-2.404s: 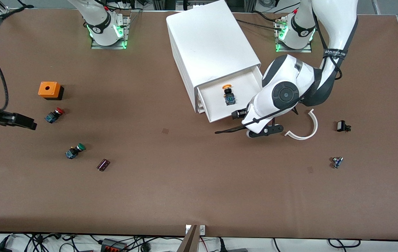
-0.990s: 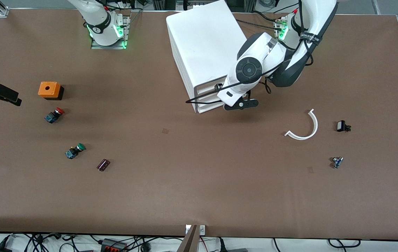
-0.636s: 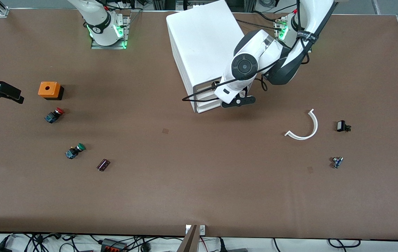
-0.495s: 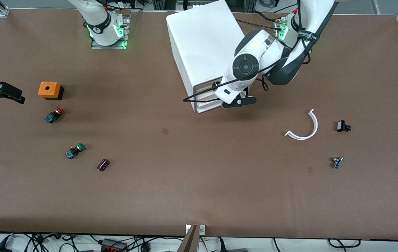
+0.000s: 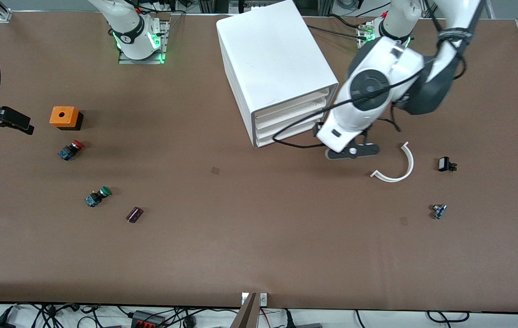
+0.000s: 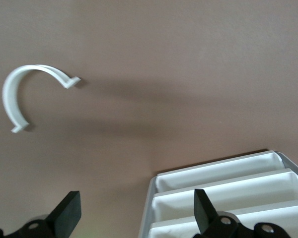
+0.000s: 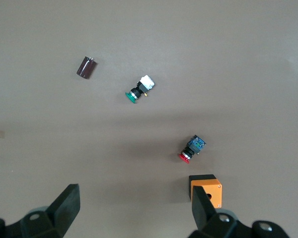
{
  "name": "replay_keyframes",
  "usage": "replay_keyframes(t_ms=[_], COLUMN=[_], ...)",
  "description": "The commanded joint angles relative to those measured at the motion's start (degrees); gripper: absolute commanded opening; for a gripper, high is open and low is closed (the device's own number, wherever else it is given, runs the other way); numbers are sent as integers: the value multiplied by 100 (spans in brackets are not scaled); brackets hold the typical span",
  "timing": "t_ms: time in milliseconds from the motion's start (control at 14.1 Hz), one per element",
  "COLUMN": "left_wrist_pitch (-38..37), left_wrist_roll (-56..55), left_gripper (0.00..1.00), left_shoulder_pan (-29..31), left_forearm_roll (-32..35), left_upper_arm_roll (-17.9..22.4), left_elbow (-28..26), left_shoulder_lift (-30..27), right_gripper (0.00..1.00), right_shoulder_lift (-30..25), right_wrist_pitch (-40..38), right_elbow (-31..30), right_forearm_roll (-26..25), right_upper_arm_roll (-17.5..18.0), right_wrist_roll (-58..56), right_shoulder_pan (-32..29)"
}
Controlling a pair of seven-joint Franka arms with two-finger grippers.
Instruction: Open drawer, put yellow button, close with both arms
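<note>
The white cabinet stands at the robots' edge of the table with all its drawers pushed in; the drawer is the uppermost and is shut. The yellow button is hidden. My left arm's hand hangs over the table beside the cabinet's front, toward the left arm's end. The left gripper is open and holds nothing, with the cabinet's front corner below it. At the right arm's end of the table, my right gripper waits open, fingertips wide apart and empty.
An orange box, a red-capped button, a green-capped button and a dark cylinder lie below the right gripper. A white curved piece and two small parts lie toward the left arm's end.
The drawer, open with the yellow button inside at first, was pushed shut by the left arm. The left arm has since drawn back from the cabinet. The right gripper shifted a short way toward the robots' edge of the table.
</note>
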Motion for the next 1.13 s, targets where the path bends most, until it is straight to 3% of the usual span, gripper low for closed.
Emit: replay_keyframes(t_ms=[0, 212, 424, 636, 848, 1061], left_wrist_pitch=[-731, -1313, -1235, -394, 880, 1069], left_wrist_roll=[674, 1946, 3633, 4298, 4254, 4280], left_gripper=[100, 100, 100, 100, 100, 100], left_shoulder_pan=[333, 677, 677, 677, 677, 677], left_forearm_roll=[123, 115, -17, -228, -368, -641], left_upper_arm_roll=[-31, 108, 941, 1374, 1804, 2008], left_elbow=[741, 1155, 973, 131, -1187, -1437], left_shoulder_lift=[-7, -59, -506, -1181, -2148, -2353], right_gripper=[100, 100, 100, 100, 100, 100], right_shoulder_lift=[-213, -212, -204, -195, -195, -213], right_wrist_pitch=[105, 114, 114, 87, 61, 0], right_elbow=[-274, -230, -230, -239, -230, -230], right_forearm_roll=[-79, -79, -79, -79, -79, -79], right_upper_arm_roll=[-6, 3, 11, 11, 11, 11], right_wrist_roll=[-57, -110, -110, -128, -128, -128], right_shoulder_pan=[22, 31, 40, 31, 48, 40])
